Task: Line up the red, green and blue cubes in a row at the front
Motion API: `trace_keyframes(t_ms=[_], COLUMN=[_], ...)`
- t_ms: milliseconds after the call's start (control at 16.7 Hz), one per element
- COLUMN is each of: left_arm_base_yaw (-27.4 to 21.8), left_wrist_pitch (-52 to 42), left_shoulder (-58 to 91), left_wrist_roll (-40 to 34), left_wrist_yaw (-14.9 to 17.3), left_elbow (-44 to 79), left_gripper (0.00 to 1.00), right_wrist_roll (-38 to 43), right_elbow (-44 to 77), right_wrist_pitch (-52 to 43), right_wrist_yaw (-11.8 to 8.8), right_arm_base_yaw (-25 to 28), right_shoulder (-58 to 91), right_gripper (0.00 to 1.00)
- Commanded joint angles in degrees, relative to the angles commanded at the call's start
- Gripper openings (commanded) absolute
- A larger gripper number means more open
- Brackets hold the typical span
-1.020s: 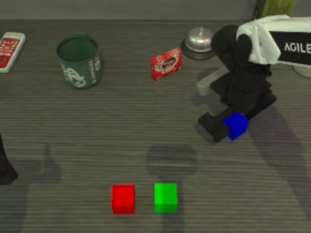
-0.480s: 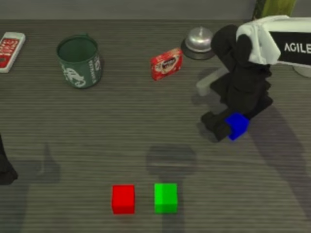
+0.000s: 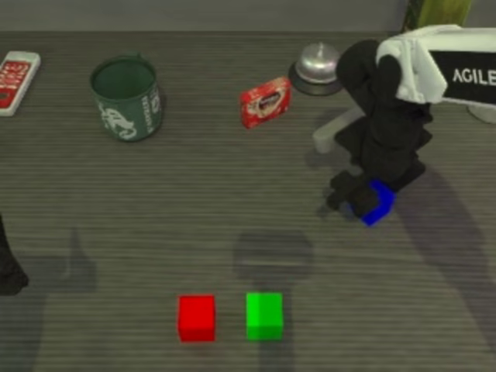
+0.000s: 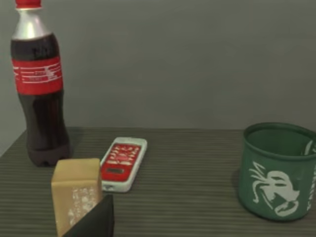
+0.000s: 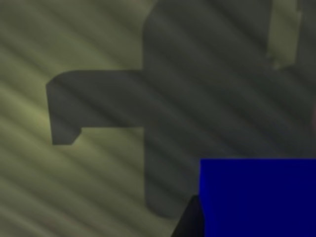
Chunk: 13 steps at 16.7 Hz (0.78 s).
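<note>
The red cube point(image 3: 196, 317) and the green cube point(image 3: 264, 315) sit side by side near the front edge, a small gap between them. Farther back and to the right lies the blue cube point(image 3: 380, 205), half hidden under my right gripper point(image 3: 364, 198), which is shut on it. In the right wrist view the blue cube point(image 5: 256, 197) fills one corner, with a dark fingertip point(image 5: 190, 222) pressed against its side. My left gripper point(image 3: 8, 267) is parked at the table's left edge, open and holding nothing.
A dark green mug point(image 3: 125, 99), a red-and-white packet point(image 3: 265, 101) and a silver bell point(image 3: 318, 66) stand along the back. A remote point(image 3: 15, 81) lies at the back left. The left wrist view also shows a cola bottle point(image 4: 39, 89) and a tan block point(image 4: 76, 192).
The right gripper's fingers have drawn in from wide apart onto the blue cube's sides. The red and green cubes and the left arm have not moved.
</note>
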Motion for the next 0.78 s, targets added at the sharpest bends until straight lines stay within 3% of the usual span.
trace_keyframes(t_ms=[540, 780], left_arm_base_yaw=[0.00, 0.00], left_wrist_pitch=[0.00, 0.00], left_shoulder=[0.00, 0.00], left_wrist_roll=[0.00, 0.00], left_wrist_yaw=[0.00, 0.00], left_elbow=[0.00, 0.00], left_gripper=[1.00, 1.00], right_wrist_roll=[0.12, 0.01], right_elbow=[0.33, 4.72], right_wrist_pitch=[-0.48, -6.80], right_wrist_yaw=[-0.16, -0.23], right_arm_base_yaw=[-0.07, 0.22], right_shoulder=[-0.84, -2.57], right_gripper=[0.00, 0.00])
